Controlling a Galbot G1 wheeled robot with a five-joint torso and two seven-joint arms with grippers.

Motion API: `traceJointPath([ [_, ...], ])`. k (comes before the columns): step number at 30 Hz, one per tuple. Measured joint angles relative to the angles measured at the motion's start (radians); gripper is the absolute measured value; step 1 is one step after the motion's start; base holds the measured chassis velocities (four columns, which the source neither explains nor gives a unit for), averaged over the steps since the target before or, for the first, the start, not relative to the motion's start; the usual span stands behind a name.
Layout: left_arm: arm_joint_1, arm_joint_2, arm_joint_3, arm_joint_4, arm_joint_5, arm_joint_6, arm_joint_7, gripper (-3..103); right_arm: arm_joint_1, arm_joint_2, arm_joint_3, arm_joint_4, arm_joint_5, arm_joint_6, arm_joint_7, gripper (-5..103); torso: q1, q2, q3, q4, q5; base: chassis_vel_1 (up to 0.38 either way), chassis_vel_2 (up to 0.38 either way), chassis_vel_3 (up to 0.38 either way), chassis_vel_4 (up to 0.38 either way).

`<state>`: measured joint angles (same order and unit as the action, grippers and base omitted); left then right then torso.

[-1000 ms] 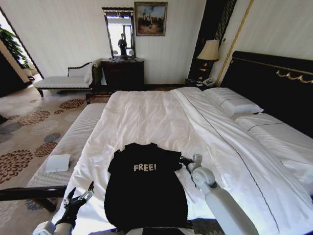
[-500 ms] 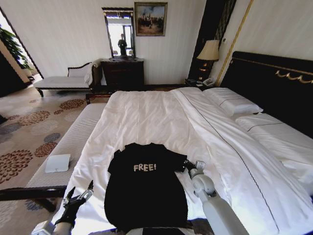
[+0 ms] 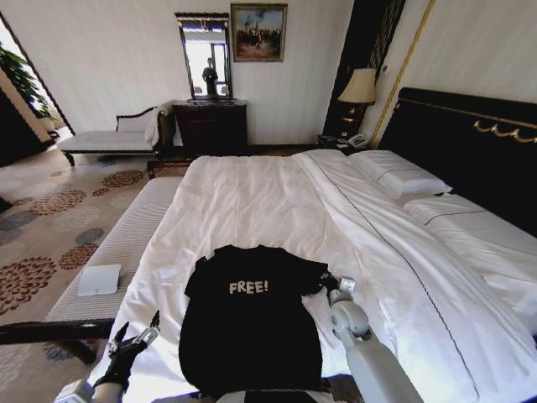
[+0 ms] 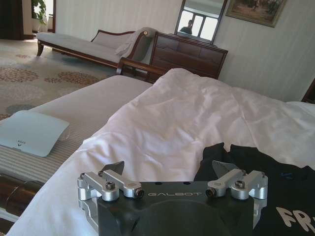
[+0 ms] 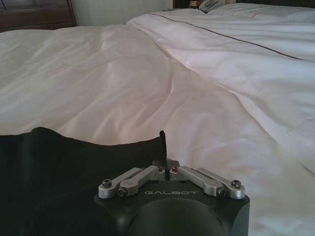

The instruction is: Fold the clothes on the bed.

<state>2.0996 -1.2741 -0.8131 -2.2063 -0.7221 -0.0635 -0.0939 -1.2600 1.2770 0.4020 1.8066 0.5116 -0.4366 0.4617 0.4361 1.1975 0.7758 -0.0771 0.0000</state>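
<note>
Black GALBOT-marked end effector (image 5: pixel 166 164), silver linkages

Left gripper (image 4: pixel 170 173) hangs low over the near edge of the bed (image 4: pixel 162 128), jaws spread wide, holding nothing. Black T-shirt (image 4: pixel 275 196) lies on the white duvet just beside it, "FR" lettering visible. White flat device (image 4: pixel 29 132) on the striped bench (image 4: pixel 83 105) alongside the bed.

White bed (image 3: pixel 252 193) carries black T-shirt (image 3: pixel 250 336).
</note>
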Motion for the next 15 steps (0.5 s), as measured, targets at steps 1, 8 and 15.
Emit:
traceJointPath([
  [1, -0.001, -0.001, 0.001, 0.000, 0.001, 0.001, 0.000, 100, 0.000, 0.000, 0.000, -0.004, -0.005, -0.006, 0.000, 0, 0.000, 0.000, 0.000, 0.0000, 0.0000, 0.000, 0.000, 0.000, 0.000],
  [8, -0.002, 0.000, 0.001, 0.000, 0.002, 0.003, -0.001, 100, 0.002, -0.001, -0.012, -0.019, -0.004, -0.027, 0.002, 0, 0.000, 0.000, 0.000, -0.0001, 0.0001, 0.000, 0.000, 0.000, 0.000],
  [15, -0.001, 0.003, -0.003, 0.000, 0.001, 0.006, -0.002, 100, 0.022, -0.021, -0.078, 0.025, 0.026, 0.008, -0.037, 0, 0.000, 0.000, 0.000, -0.0002, -0.0001, 0.000, 0.000, 0.000, 0.000],
])
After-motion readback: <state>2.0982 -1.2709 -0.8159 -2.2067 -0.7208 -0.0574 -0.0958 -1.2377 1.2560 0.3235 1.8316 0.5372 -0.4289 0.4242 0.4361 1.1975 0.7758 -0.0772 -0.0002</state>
